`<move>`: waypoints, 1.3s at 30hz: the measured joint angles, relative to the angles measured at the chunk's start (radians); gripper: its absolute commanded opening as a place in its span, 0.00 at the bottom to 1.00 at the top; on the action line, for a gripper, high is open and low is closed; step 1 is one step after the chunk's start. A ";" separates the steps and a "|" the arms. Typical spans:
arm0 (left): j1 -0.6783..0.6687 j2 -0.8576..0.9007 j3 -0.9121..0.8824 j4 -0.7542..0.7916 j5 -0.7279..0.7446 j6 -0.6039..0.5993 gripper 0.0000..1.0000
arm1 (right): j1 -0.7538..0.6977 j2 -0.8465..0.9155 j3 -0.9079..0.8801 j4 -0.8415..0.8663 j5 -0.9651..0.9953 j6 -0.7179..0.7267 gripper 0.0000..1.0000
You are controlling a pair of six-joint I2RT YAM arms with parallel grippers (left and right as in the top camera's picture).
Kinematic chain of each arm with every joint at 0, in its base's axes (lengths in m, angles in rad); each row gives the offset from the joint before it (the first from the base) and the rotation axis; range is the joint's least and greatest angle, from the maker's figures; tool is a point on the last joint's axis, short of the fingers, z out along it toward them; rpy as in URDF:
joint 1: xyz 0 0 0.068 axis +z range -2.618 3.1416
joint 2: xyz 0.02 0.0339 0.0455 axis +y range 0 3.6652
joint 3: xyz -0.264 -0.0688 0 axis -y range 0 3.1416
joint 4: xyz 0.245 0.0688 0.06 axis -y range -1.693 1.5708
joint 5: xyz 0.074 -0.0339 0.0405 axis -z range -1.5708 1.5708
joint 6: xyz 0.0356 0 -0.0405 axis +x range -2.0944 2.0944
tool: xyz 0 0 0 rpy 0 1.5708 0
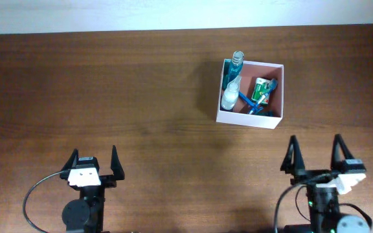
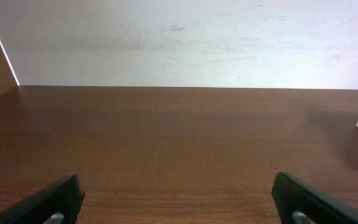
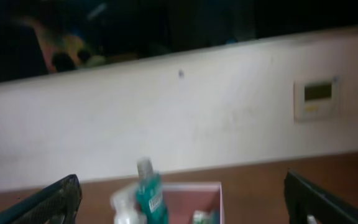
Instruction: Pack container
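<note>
One container (image 1: 248,120), upper right, holds one teal bottle (image 1: 237,65) and one white bottle (image 1: 230,95). The left gripper (image 1: 94,154) and right gripper (image 1: 315,141) gape empty over the brown wooden table (image 1: 109,97).

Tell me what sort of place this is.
Likely an indoor lab or office room: a wooden table set against a plain white wall, with a small control panel mounted on the wall.
</note>
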 measured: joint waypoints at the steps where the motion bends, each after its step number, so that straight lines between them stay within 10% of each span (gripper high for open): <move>1: 0.000 0.000 0.000 0.000 0.000 0.000 0.99 | 0.000 0.000 -0.026 0.027 0.000 0.000 0.99; 10: 0.000 0.000 0.000 0.000 0.000 0.000 0.99 | 0.000 0.000 -0.301 0.339 0.000 0.001 0.99; 39: 0.000 0.000 0.000 0.000 0.000 0.000 0.99 | 0.000 -0.003 -0.314 0.055 0.000 -0.084 0.99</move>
